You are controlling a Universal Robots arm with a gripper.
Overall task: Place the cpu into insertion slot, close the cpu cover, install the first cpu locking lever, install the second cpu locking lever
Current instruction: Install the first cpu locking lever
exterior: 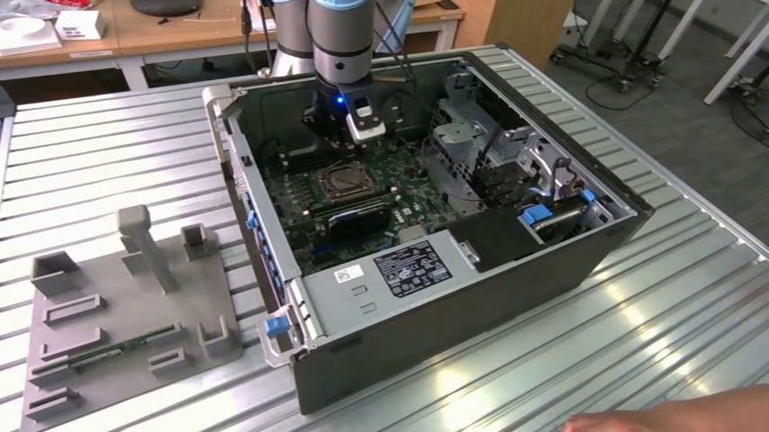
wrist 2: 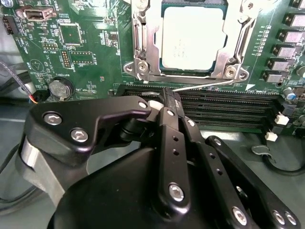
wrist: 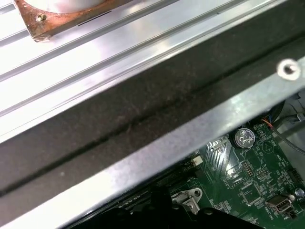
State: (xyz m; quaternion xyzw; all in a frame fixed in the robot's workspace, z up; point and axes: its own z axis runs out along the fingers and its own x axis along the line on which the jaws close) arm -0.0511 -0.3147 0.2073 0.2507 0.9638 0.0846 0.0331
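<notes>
While your claw (wrist 2: 167, 97) was pinched shut on the thin locking lever (wrist 2: 214, 83), that lever ran lengthwise along the cpu cover (wrist 2: 141, 40) edge nearest you. The cpu (wrist 2: 192, 38) sat framed under that cover, just beyond the black memory slots (wrist 2: 228, 107).

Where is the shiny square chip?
In the second wrist view, the chip sits inside the silver frame on the green board, beside the long black slots.

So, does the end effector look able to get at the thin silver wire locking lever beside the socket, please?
Probably yes: the black end effector, fingers together, sits right by the thin silver wire lever, with nothing between them.
</notes>
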